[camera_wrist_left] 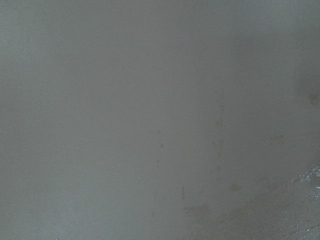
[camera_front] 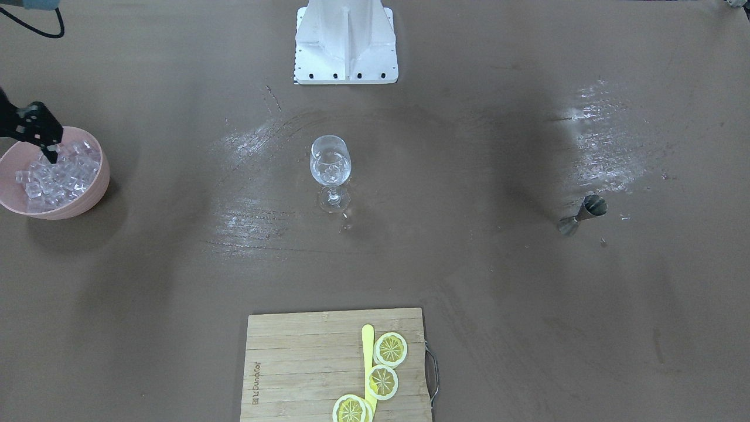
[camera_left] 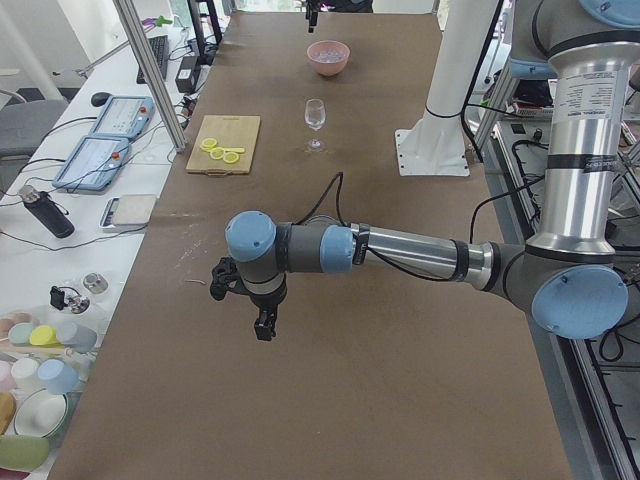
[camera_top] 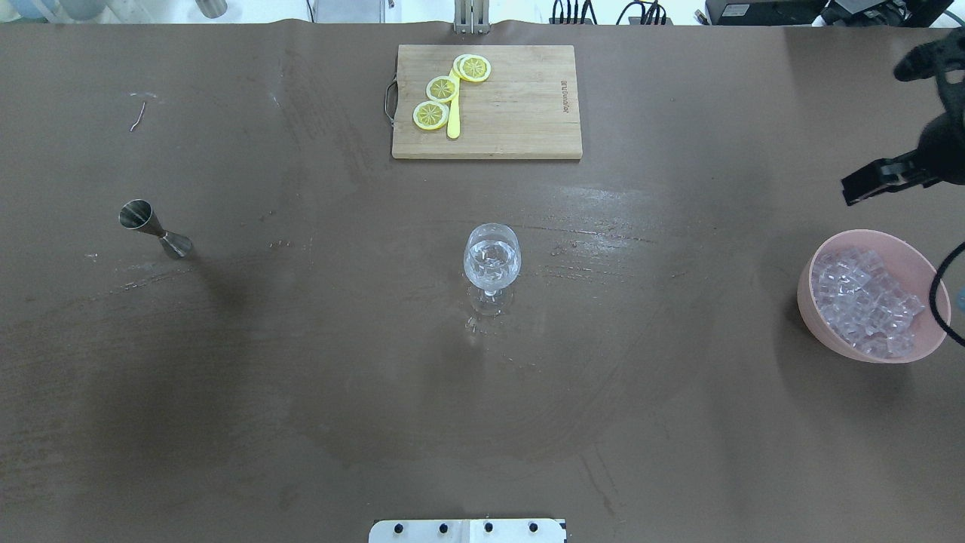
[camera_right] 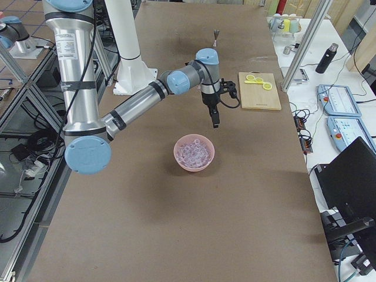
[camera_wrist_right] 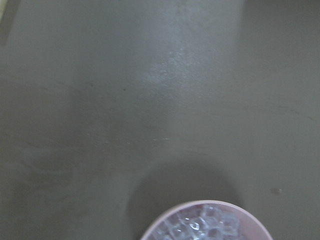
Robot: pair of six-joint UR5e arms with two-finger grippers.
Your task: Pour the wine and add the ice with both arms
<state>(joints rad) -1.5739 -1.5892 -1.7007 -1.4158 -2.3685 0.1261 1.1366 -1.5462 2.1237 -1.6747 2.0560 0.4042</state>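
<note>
Seen from overhead, mid-table (camera_top: pixel 301 377): a wine glass (camera_top: pixel 491 260), upright, with a few clear cubes inside. At its 3 o'clock, well apart, a pink bowl (camera_top: pixel 813 313) heaped with ice (camera_top: pixel 867 302). Raised near the bowl's 12 o'clock side, clear of the ice, the right gripper (camera_top: pixel 850 193) pointing down. Fingers are wide apart; no cube sits between them.

At the glass's 9 o'clock, far off, a steel measuring cup (camera_top: pixel 154 230) standing upright. At 12 o'clock, a wooden cutting board (camera_top: pixel 520 113) with three lemon slices (camera_top: pixel 442 88) touching a yellow stick (camera_top: pixel 453 121).

From the left-end camera only, the left gripper (camera_left: pixel 264 330) hanging fingers-down above bare table, well apart from the glass. Apart or together, cannot tell.
</note>
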